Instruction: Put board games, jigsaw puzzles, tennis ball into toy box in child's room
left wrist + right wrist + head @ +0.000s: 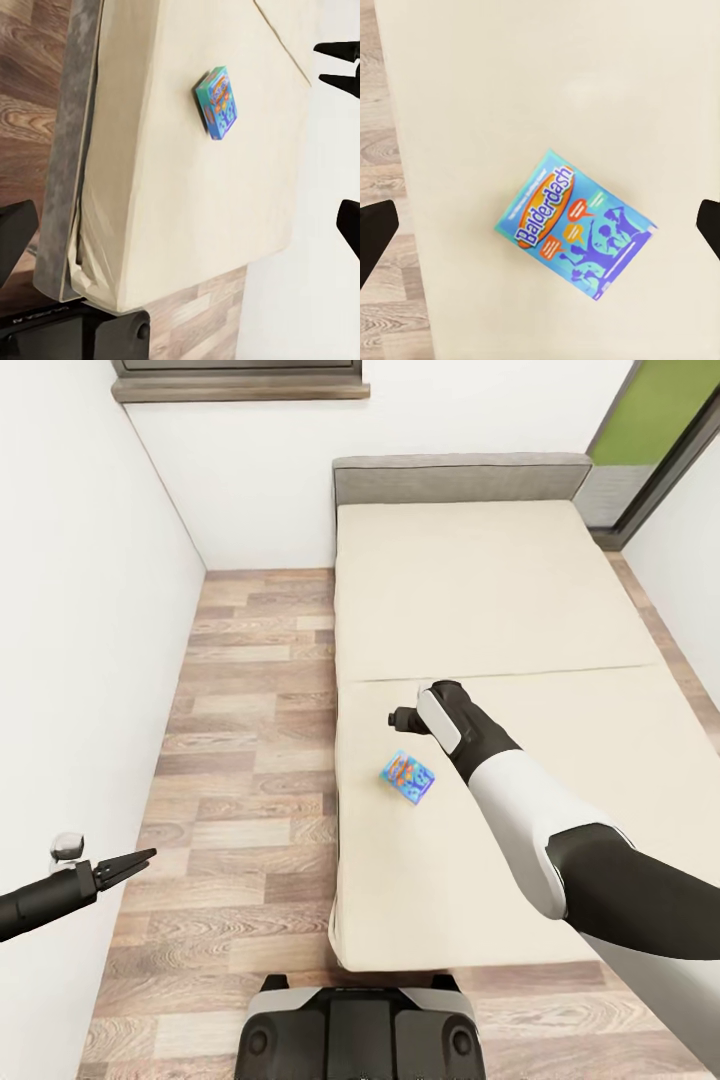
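Hovering right above the board game on the bed, the right gripper is spreading its fingers wide, one on each side of the box and not touching it. That blue game is lying flat on the beige cover, near the bed's floor-side edge. Off to the bed's side, over the wood floor, the left gripper is holding its fingers wide open, holding nothing.

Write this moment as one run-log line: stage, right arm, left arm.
stage: reaching | right gripper: open above board game on bed | left gripper: idle over floor
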You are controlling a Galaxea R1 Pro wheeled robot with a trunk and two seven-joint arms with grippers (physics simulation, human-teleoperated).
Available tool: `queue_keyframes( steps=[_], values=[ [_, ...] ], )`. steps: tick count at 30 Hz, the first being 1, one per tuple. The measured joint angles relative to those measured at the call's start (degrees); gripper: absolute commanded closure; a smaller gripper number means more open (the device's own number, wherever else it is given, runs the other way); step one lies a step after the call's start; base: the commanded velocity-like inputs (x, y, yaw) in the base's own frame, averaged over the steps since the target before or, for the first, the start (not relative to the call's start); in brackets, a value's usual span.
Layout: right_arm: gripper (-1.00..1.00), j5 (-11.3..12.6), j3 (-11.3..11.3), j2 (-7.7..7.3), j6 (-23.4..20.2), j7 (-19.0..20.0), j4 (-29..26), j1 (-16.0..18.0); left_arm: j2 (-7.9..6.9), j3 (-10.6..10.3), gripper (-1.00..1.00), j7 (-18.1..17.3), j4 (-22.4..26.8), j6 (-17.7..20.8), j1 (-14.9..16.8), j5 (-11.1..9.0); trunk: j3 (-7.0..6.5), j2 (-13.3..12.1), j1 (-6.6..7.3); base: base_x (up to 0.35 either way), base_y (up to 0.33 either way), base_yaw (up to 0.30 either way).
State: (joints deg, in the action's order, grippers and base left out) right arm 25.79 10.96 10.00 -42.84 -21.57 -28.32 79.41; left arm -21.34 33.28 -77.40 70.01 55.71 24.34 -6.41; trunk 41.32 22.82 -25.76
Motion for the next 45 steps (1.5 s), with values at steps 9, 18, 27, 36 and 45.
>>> queue_keyframes(
  steps=[9,18,27,36,45],
  values=[
    [-1.00,0.35,0.06,0.00,-0.27,-0.03,-0.25,0.90,0.20,-0.09,-1.00,0.02,-0.05,-0.03,-0.01,0.08,0.85,0.00,0.00,0.000,0.000,0.000],
    [-1.00,0.40,0.03,0.00,-0.53,-0.05,0.03,3.50,0.32,-0.16,-1.00,0.17,-0.04,-0.08,-0.01,0.09,1.71,0.00,0.00,0.000,0.000,0.000],
    [-1.00,0.30,0.00,0.00,-1.03,-0.05,0.05,3.76,0.39,-0.23,-1.00,0.19,-0.06,-0.08,-0.01,0.13,2.56,0.00,0.00,0.000,0.000,0.000],
    [-1.00,0.23,-0.06,0.00,-0.99,-0.04,0.06,3.78,0.43,-0.25,-1.00,0.25,-0.05,-0.08,-0.01,0.15,3.41,0.00,0.00,0.000,0.000,0.000],
    [-1.00,0.22,-0.06,0.00,-0.87,-0.02,0.06,3.75,0.43,-0.32,-1.00,0.27,-0.05,-0.22,-0.01,0.18,4.27,0.00,0.00,0.000,0.000,0.000]
  ],
)
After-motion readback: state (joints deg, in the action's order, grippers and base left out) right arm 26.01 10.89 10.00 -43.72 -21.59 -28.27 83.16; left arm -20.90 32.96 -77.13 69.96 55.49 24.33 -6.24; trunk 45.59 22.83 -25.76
